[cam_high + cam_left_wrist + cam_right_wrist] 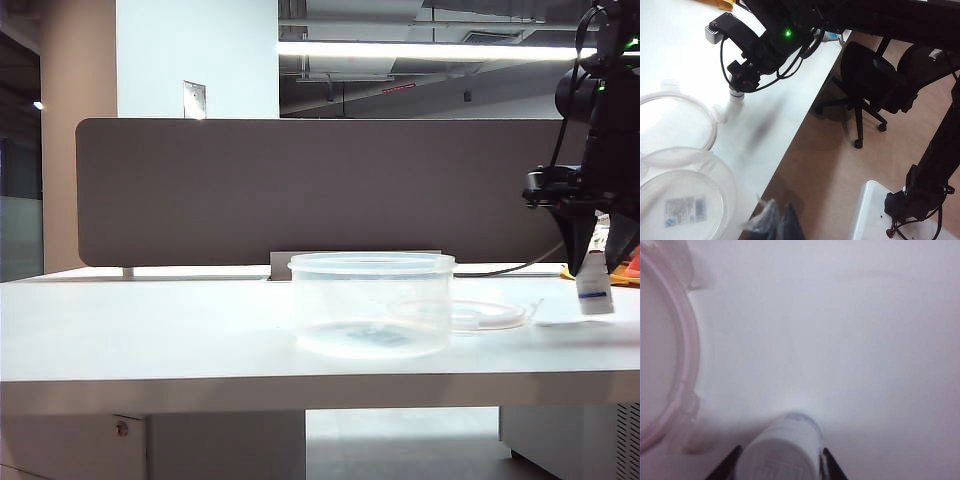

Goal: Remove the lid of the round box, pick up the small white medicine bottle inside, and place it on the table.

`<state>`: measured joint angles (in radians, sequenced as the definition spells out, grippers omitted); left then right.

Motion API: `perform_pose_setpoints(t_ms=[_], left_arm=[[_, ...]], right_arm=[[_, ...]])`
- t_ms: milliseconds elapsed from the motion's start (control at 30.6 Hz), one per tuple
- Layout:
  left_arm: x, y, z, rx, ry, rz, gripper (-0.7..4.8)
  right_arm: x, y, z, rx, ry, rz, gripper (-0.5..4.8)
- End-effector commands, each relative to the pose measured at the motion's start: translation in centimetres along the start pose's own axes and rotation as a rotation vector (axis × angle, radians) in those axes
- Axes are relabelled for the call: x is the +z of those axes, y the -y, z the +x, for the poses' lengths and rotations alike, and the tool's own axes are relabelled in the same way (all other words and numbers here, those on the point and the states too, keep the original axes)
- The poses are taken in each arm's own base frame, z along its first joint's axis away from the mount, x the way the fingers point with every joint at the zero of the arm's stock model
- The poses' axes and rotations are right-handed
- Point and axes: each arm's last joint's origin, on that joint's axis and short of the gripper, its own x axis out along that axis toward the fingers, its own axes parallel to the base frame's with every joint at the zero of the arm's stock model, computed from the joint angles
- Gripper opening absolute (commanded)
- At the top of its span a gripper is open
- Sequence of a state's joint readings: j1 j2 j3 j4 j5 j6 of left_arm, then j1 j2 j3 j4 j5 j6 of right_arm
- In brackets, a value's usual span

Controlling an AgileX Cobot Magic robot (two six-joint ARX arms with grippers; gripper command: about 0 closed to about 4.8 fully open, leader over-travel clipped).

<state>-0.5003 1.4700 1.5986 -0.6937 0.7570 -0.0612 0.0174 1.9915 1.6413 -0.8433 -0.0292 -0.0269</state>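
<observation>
**Bottle at the table, right jaws either side of it**

Observation: small white medicine bottle [595, 283] is tilted between the right jaws at the far right of the table [150, 330], its base apparently on or just at the surface; contact is not certain. The right gripper [780, 462] comes down over it from above. In the right wrist view a dark fingertip [730, 460] shows on each side of the bottle, close to its wall; whether the jaws press it or have let go, I cannot tell.

Left gripper [775, 222] is well above the table top, jaws closed together on nothing.

Lid [460, 315] lies flat on the table between box and bottle, apart from both.

Handling, as judgement:
- Bottle: light, stiff plastic, smooth wall, probably a bit slippery. Narrow base, so it would tip easily if nudged on release. Best hold is across the body, below the cap.
- Lid: thin, flexible, hard to pinch flat; side tabs are the place to take it.
- Box: stiff, light, empty; would slide if pushed.

Count:
- bottle: one
- lid: one
- box: one
- grippers: two

A printed label shows through the box floor in the left wrist view.
</observation>
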Motion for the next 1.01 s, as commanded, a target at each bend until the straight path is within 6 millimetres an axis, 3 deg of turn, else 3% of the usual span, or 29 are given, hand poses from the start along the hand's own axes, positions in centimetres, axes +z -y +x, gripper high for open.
perform_pose_setpoints(t_ms=[33, 229, 294, 458, 556, 654, 850, 1014], left_arm=[[0.2, 0.2, -0.2, -0.006, 0.008, 0.005, 0.21], [0.1, 0.2, -0.3, -0.006, 0.004, 0.002, 0.21], [0.1, 0.2, -0.3, -0.006, 0.000, -0.003, 0.21], [-0.1, 0.2, -0.3, -0.005, -0.013, -0.012, 0.21], [-0.1, 0.2, -0.3, -0.005, -0.014, -0.012, 0.21], [-0.1, 0.3, -0.3, 0.000, -0.013, -0.008, 0.21], [-0.2, 0.2, -0.4, 0.066, -0.021, 0.007, 0.21], [-0.2, 1.1, -1.7, 0.162, -0.001, 0.065, 0.21]], right_arm=[[0.0, 0.0, -0.1, 0.004, -0.004, 0.000, 1.91], [0.0, 0.0, -0.1, 0.003, -0.011, 0.000, 2.27], [-0.1, 0.0, -0.1, 0.004, -0.015, 0.000, 2.76], [0.0, 0.0, -0.1, 0.004, -0.011, 0.000, 2.90], [0.0, 0.0, -0.3, 0.003, -0.008, 0.000, 3.77], [-0.1, 0.1, -0.9, -0.013, -0.001, 0.002, 3.82], [0.1, 0.3, -5.8, -0.019, 0.143, 0.008, 3.77], [-0.4, 0.0, -9.8, 0.021, 0.234, 0.034, 3.56]])
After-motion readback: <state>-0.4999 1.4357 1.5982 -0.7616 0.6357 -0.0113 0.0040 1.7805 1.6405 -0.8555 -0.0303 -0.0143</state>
